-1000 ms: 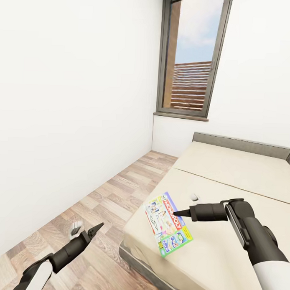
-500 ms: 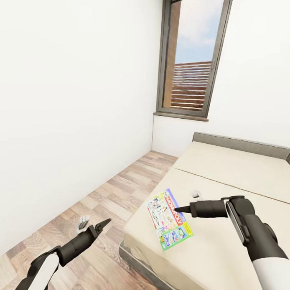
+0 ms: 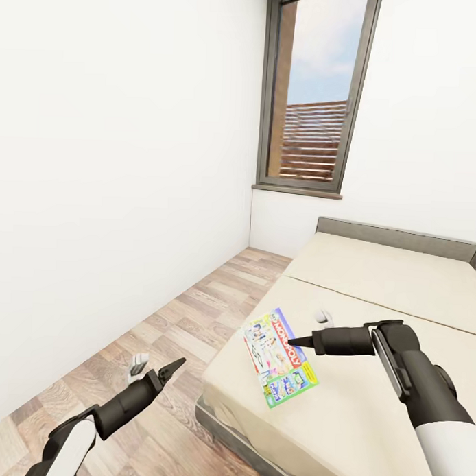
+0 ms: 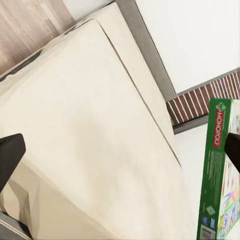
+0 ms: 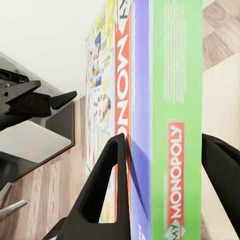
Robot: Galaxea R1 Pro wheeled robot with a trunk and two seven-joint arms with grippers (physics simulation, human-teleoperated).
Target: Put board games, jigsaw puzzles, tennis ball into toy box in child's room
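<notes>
A colourful Monopoly board game hangs tilted just above the near left corner of the bed. My right gripper is shut on its upper edge. In the right wrist view its two black fingers press both faces of the box. My left gripper is open over the wood floor, left of the bed and lower than the game. The left wrist view looks across the mattress to the game's green side. The toy box, the table and the other toys are out of view.
The beige bed has a grey headboard against the far wall. A tall window stands behind it. A strip of wood floor runs between the bed and the white wall on the left.
The board game has risen slightly and turned in my right gripper. My left arm has reached forward and right, closer to the bed's edge.
</notes>
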